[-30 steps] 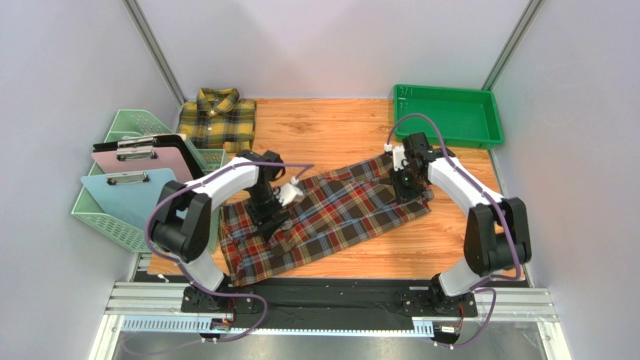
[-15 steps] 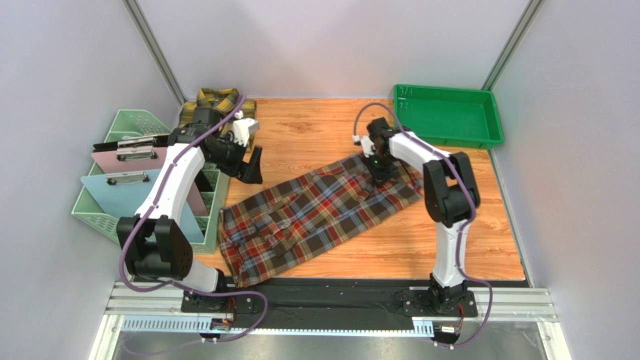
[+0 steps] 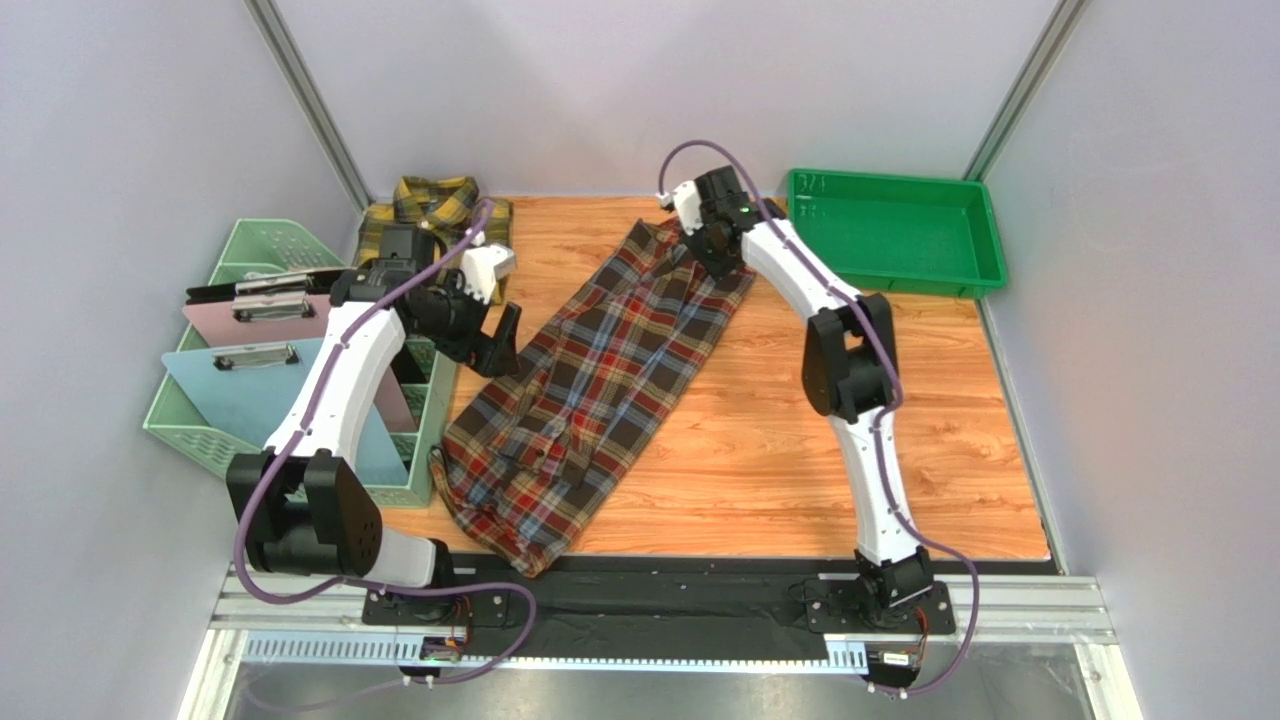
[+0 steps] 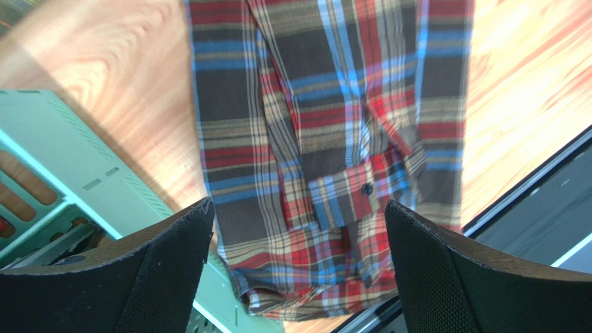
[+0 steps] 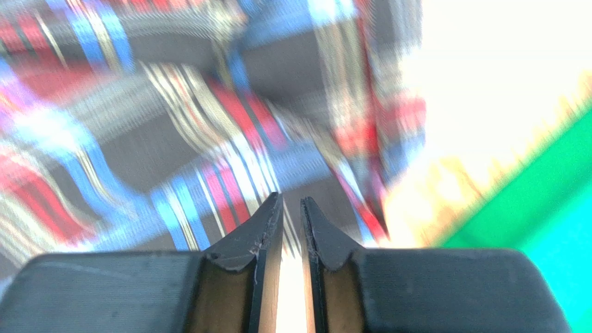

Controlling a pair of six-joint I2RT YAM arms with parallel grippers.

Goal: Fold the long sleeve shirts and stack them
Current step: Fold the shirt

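Swung the red, brown and navy-blue plaid flannel shirt (image 3: 601,375) round since half a second ago, with the right claw (image 3: 694,252) now farther back over the light wooden surface (image 3: 781,435) and the cloth trailing from it as a long diagonal strip toward the near edge. Shows that right claw closed to a thin slit on the shirt's far end, with blurred plaid right against the fingertips (image 5: 267,222) in the wrist view. Places the bright green plastic tray (image 3: 902,225) just to the right of the right claw, not touching it. Finds the left claw (image 3: 501,345) hardly shifted, raised above the shirt's left edge, spread wide and holding nothing. Looks down between its black fingers (image 4: 160,270) onto the near part of the plaid cloth. Puts the mint-green slotted plastic basket (image 3: 248,248) just left of the left claw, with a pink clipboard (image 3: 278,333), a blue clipboard (image 3: 248,393) and a black clipboard (image 3: 343,278) standing in it. Sets the folded yellow and dark check flannel shirt (image 3: 428,200) just behind the left claw, in the far left corner, well apart from the right claw.
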